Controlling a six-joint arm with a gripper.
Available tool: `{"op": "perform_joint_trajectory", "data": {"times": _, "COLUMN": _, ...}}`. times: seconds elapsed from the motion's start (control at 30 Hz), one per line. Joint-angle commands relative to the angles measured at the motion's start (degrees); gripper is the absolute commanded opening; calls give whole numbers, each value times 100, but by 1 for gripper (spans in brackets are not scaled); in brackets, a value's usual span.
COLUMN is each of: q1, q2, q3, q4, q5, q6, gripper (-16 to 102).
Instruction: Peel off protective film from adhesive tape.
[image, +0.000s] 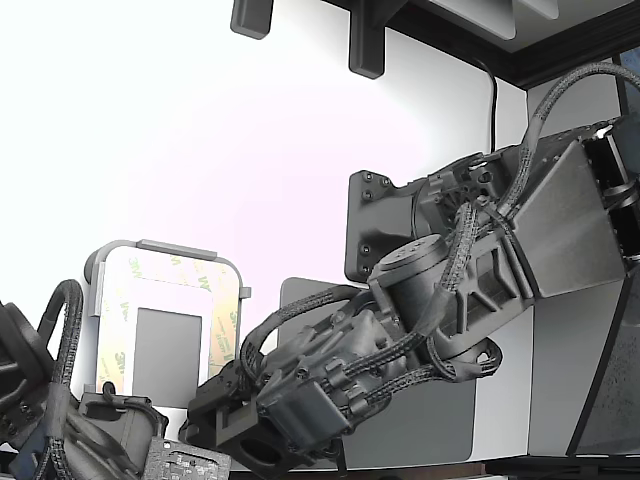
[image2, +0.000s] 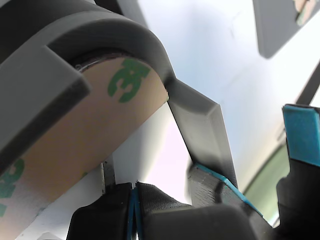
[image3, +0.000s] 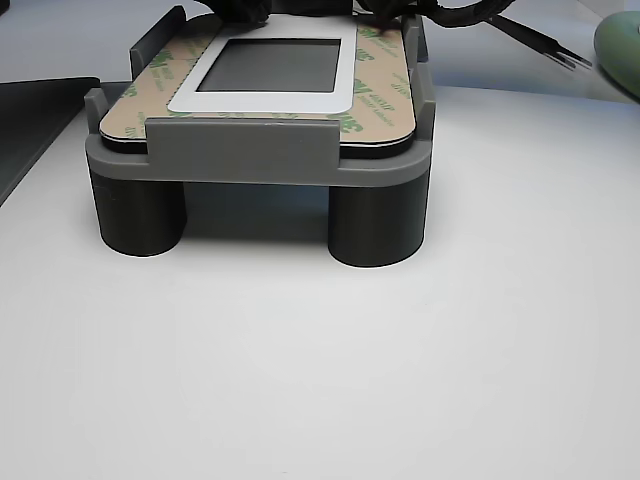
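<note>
Low now, arm (image: 440, 290) folded down from the exterior view's right, wrist angled toward the near corner of the grey holder (image3: 260, 150), cable looms wrapped in black braid along the links. Matte grey printed plastic, rounded corners, two stubby cylinder legs, standing on the white surface (image3: 400, 380). Protective film (image3: 385, 90) flat in the holder as a pale border printed with green logos, framing a dark grey rectangle (image3: 280, 65) inside a white rim. Jaws (image2: 135, 200) dark, edged with blue pads, pressed together to a thin seam just below the film's curved corner; whether anything is pinched there, cannot tell.
</note>
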Motion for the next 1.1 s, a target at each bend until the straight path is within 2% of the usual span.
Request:
{"op": "perform_joint_trajectory", "data": {"times": 0.0, "q1": -35, "q2": 185, "q3": -105, "q4": -18, "q5": 0, "q6": 9, "gripper": -11}}
{"op": "perform_joint_trajectory", "data": {"times": 1.07, "q1": 79, "q2": 220, "q3": -105, "q4": 0, "q5": 9, "q6": 97, "gripper": -11}}
